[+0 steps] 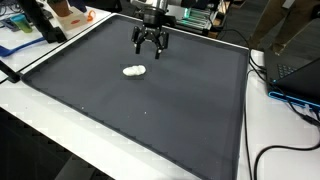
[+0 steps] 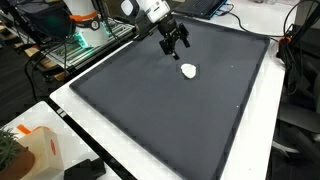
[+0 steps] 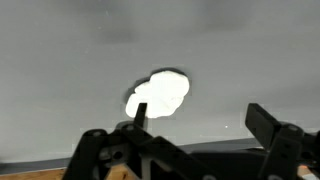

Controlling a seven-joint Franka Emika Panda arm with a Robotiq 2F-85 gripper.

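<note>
Black fingers (image 3: 265,122) of the gripper (image 3: 200,116) are filling the bottom of the wrist view, standing wide apart and holding nothing. The white lump (image 3: 160,93) is lying on the dark mat (image 3: 60,60) just beyond the left finger, not centred between the two. In an exterior view the gripper (image 1: 151,50) is hovering near the mat's far edge, with the lump (image 1: 134,71) sitting slightly nearer and to the left. Going straight down, one finger could be pinning or nudging the off-centre lump. Mat room is lying open near and right; a laptop (image 1: 298,70) is sitting past the right edge.
</note>
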